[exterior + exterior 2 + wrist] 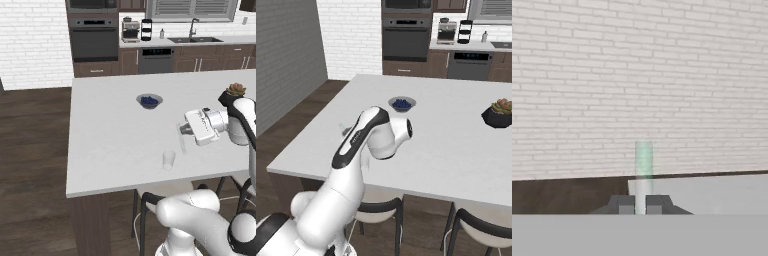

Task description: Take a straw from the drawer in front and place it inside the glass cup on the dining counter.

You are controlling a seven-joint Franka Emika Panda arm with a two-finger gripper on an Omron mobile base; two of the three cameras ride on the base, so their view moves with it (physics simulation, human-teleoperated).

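1. Straw (643,167): a thin, pale grey-green stick clamped between the two dark finger tips in the hand view, standing straight up out of them.
2. In the left base view the straw (182,139) shows as a faint slender line crossing the front of the gripper, over the white counter (110,135).
3. Gripper (183,130): its fingers are drawn tight together on the straw. The hand lies level above the counter and points out sideways across it.
4. Cup (169,159): a small clear tumbler, upright on the counter, below the gripper and a little ahead of the finger tips. It sits near the counter's front edge. The straw is not in it; the two are apart.
5. Bowl (149,101): grey with blue contents, on the counter ahead of the hand and off to one side, well apart from the gripper.
6. Plant (235,90): a small succulent in a dark pot, on the counter behind the hand, close to the wrist in the left base view.
7. In the right base view the arm's elbow blocks the gripper, so the hold cannot be checked there.
8. Wall (637,75): white brick, far ahead of the finger tips in the hand view, with dark wood floor at its foot.
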